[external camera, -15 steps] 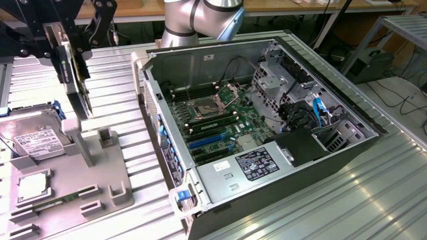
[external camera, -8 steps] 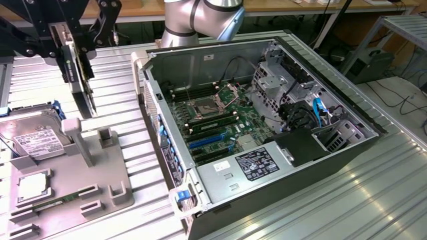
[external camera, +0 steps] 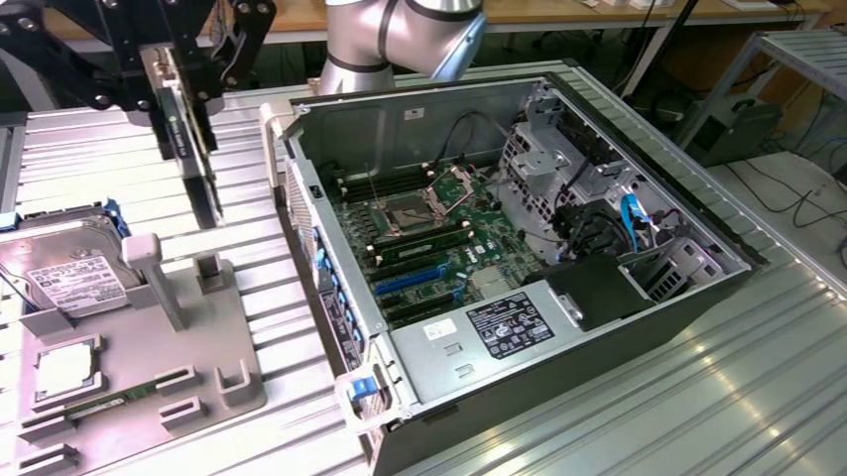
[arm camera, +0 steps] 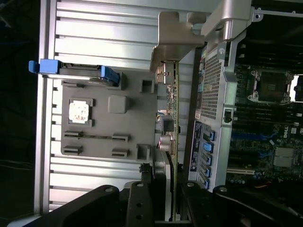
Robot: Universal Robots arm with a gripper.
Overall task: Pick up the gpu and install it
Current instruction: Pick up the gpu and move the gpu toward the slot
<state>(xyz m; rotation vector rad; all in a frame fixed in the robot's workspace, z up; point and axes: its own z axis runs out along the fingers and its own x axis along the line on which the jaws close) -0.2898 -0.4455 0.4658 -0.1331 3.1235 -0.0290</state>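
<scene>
The fingers (arm camera: 138, 201) are clamped around the middle of the gpu (external camera: 198, 183), which hangs upright in the air over the desk (external camera: 688, 397), between the grey tray (external camera: 198, 337) and the open computer case (external camera: 569, 397). Its silver bracket (arm camera: 182, 33) is at the far end. With such a long, thin card held around its middle only, it could tilt or slip in the clamp, and its edge would then likely miss the slot on the motherboard (external camera: 437, 248). The bracket could also catch the case's rear wall, which stands near it.
</scene>
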